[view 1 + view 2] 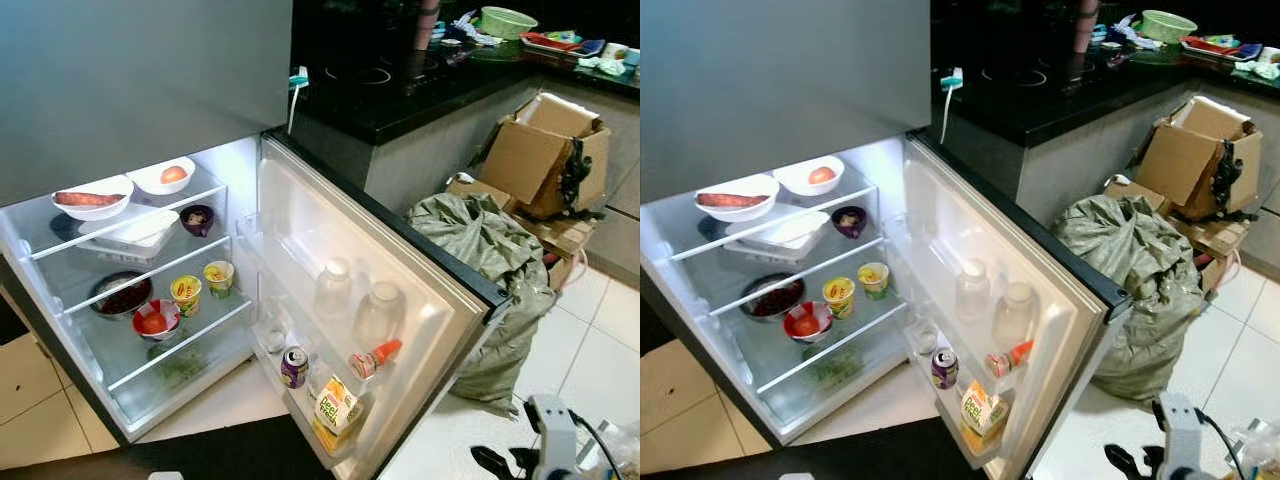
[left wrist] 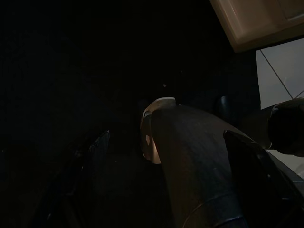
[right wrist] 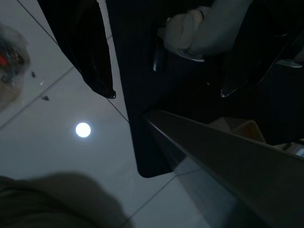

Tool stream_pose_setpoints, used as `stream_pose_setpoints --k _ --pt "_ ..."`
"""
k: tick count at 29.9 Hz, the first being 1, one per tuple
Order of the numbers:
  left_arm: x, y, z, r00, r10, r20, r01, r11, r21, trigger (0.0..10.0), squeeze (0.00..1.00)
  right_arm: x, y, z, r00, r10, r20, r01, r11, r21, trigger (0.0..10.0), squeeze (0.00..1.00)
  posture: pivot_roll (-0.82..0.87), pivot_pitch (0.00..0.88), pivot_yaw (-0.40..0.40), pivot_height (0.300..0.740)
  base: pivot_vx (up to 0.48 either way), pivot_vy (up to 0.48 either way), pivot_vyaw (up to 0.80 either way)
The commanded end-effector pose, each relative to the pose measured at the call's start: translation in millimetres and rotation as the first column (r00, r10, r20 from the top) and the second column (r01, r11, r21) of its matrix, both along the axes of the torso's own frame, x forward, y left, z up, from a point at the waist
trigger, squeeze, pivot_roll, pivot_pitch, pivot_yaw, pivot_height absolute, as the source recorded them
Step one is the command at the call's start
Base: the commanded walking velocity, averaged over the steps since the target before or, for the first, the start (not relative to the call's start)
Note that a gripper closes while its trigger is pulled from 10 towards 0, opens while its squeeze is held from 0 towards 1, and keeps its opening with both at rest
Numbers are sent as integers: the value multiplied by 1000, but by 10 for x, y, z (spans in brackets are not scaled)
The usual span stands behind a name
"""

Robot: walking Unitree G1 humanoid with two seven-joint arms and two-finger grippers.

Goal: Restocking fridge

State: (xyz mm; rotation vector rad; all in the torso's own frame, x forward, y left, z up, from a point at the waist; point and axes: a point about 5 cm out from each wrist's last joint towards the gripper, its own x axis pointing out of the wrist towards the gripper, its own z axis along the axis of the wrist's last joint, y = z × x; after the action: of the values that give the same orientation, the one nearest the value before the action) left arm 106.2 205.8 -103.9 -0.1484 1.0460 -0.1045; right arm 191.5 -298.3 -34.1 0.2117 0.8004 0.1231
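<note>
The fridge [image 1: 60, 262] stands open with its glass shelves lit. The top shelf holds a white bowl with a sweet potato [image 1: 90, 198] and a bowl with a round fruit [image 1: 172, 175]. Below are a purple bowl [image 1: 197, 218], two yellow cups [image 1: 186, 292], a dark bowl [image 1: 122, 295] and a red bowl [image 1: 155, 320]. The open door [image 1: 420, 300] carries two clear bottles [image 1: 333, 288], a can [image 1: 294, 366], a juice carton [image 1: 337, 412] and an orange-capped bottle [image 1: 375, 358]. My right gripper [image 1: 497, 462] hangs open and empty low beside the door. My left gripper [image 2: 166, 152] hangs in the dark, fingers apart.
A stuffed green sack [image 1: 490, 270] lies on the white tiles right of the door, with torn cardboard boxes [image 1: 545, 150] behind it. A black counter [image 1: 400, 90] runs along the back with a green bowl [image 1: 507, 20]. A plastic bag [image 1: 622, 450] lies by my right arm.
</note>
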Motion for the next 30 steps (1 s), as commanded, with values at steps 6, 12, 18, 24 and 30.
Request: stream_pose_setpoints --k 6,12,18,24,30 --pt "-143 -62 -51 998 -26 -61 25 1000 -17 10000 0 -8 81 -78 1000 -23 -16 22 998 -58 10000 0 -71 18 -60 740 0 -456 0" --pt "-151 -49 -54 998 -5 -65 5 1000 -8 10000 0 94 109 -19 999 -20 44 21 999 -37 10000 0 -69 16 -62 740 0 -77 0" --pt "-155 -47 -56 998 -6 -69 5 1000 -9 10000 0 296 191 122 986 14 168 -24 998 53 10000 0 -70 13 -61 740 0 0 0" --pt "-155 -50 -57 997 -6 -72 6 1000 -12 10000 0 608 448 380 923 127 363 -218 951 220 10000 0 -69 11 -60 740 0 0 0" --pt "-151 -53 -56 997 -7 -71 6 1000 -16 10000 0 686 676 528 840 292 458 -459 832 311 10000 0 -70 12 -60 740 0 0 0"
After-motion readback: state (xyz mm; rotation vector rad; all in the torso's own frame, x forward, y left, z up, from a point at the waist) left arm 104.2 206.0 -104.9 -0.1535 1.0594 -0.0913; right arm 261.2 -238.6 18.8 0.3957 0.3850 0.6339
